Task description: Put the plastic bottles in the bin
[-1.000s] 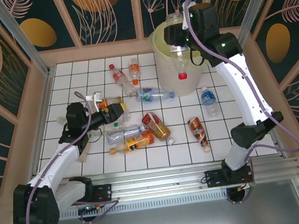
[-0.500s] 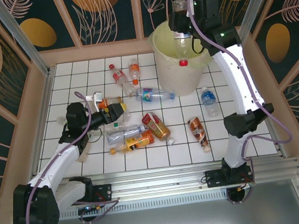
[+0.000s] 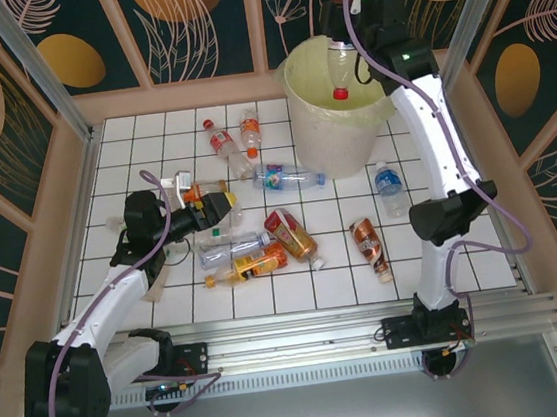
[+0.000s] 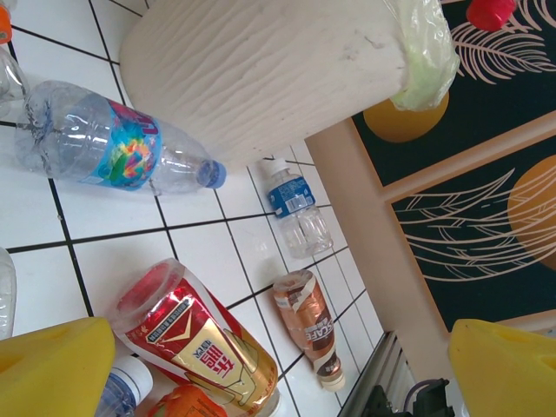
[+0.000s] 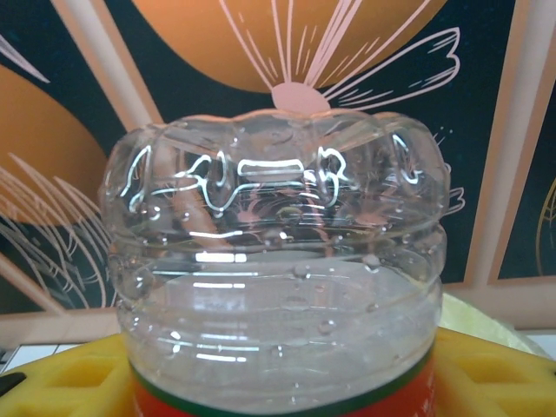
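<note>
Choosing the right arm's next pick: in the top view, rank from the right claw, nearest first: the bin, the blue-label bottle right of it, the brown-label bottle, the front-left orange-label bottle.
From the right claw, which holds a clear bottle:
1. bin, directly below it.
2. blue-label bottle, right of the bin.
3. brown-label bottle, front right.
4. orange-label bottle, front left.

- Red-capped bottle [image 3: 343,63], above the bin [image 4: 261,78]: clear, glossy plastic is seen, with bright highlights on its ribbed base.
- Bin wall: matt cream plastic, finely ridged.
- Liner [image 4: 426,52], folded over the bin's rim: thin, crinkled, translucent film.
- Blue-capped bottle [image 4: 104,143], just beside the bin: dented clear plastic, glossy printed label.
- Table [image 3: 150,143], under the bin: smooth white tiles, slightly shiny.
</note>
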Robot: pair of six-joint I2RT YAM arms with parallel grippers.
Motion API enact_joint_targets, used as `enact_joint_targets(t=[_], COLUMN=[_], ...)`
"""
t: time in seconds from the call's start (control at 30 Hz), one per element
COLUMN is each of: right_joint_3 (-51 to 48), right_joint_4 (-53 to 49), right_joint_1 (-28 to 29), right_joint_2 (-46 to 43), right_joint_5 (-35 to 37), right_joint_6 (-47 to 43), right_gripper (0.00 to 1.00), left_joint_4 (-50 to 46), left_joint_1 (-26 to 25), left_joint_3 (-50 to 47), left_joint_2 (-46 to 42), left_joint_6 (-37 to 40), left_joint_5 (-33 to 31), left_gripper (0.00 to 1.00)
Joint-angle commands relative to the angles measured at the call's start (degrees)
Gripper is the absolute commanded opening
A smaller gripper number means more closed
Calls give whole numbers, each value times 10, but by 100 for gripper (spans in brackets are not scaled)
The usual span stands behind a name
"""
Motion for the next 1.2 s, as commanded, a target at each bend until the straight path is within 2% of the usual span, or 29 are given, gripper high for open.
enact_joint_targets(t=[0.0, 0.13, 0.5, 1.17], right_joint_3=[32, 36, 40, -13], right_joint_4=[29, 33, -20, -90], right_joint_1=[-4, -5, -24, -30], right_joint_2=[25, 49, 102, 143], right_joint_5=[42, 53, 7, -17], right_joint_6=[-22, -33, -32, -21], right_gripper=[62, 62, 62, 61], left_joint_4=[7, 7, 6, 2], left_joint_1=[-3, -3, -4, -4], left_joint_3=[12, 12, 12, 14], left_joint_2=[2, 2, 5, 7], left_joint_6=[5, 5, 5, 7], left_joint_5=[6, 5, 4, 3], left_gripper=[99, 99, 99, 99])
